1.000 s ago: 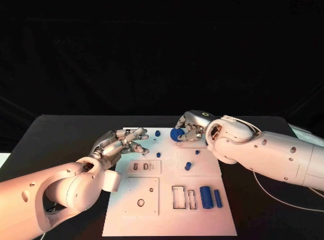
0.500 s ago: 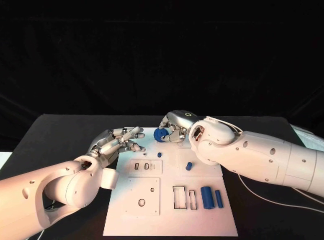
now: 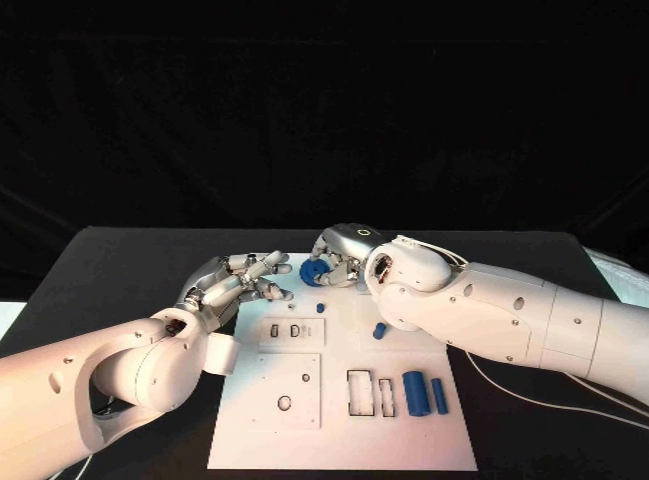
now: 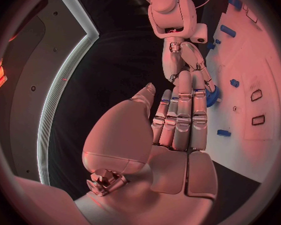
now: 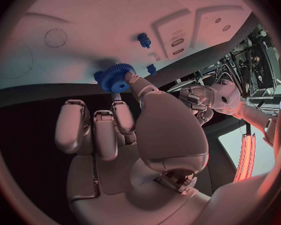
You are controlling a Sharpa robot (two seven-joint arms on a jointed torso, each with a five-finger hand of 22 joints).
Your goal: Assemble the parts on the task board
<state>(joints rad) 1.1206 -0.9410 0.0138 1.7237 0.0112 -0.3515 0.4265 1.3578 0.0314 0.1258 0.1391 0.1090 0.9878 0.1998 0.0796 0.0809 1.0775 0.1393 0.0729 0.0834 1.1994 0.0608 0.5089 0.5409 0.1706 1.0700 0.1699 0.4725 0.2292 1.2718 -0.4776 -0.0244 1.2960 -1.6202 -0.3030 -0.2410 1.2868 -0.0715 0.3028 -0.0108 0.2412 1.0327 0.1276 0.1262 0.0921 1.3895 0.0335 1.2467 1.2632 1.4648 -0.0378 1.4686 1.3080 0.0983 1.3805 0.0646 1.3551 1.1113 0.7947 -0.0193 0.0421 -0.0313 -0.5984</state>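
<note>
A blue toothed gear (image 3: 316, 271) is held pinched over the far end of the white task board (image 3: 303, 420). Small blue pegs (image 3: 379, 330) are lying mid-board, and two longer blue cylinders (image 3: 414, 393) are lying side by side near its right edge.

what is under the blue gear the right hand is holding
The blue gear held by the right hand sits over the far end of the white task board. It is held above the board; whether it touches a peg beneath cannot be seen; gear and fingers cover that spot.

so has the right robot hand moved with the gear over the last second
Yes. The right robot hand, holding the blue gear, has shifted along the task board's far edge toward the left robot hand.
</note>
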